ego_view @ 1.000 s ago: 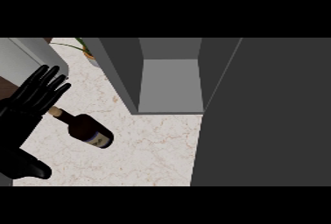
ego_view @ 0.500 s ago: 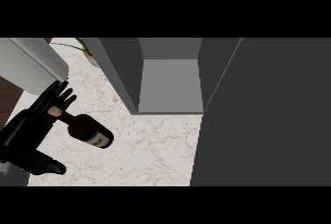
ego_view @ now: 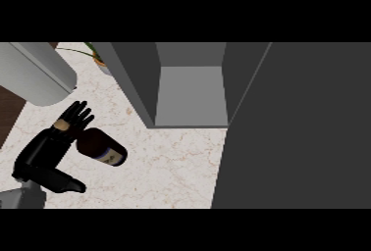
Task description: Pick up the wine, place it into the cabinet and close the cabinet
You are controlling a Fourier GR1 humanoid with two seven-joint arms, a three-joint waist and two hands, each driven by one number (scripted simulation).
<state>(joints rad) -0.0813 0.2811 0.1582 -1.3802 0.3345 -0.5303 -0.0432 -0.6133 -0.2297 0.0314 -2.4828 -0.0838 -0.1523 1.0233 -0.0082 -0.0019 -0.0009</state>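
Wine bottle (ego_view: 103,150) stands upright on the surface (ego_view: 168,169) left of the cabinet (ego_view: 190,93); left hand (ego_view: 45,149) is behind its neck, fingers (ego_view: 74,113) straight.

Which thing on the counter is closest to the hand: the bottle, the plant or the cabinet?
The wine bottle: it stands upright, its neck in front of the left hand; the plant and the open cabinet stand farther back.
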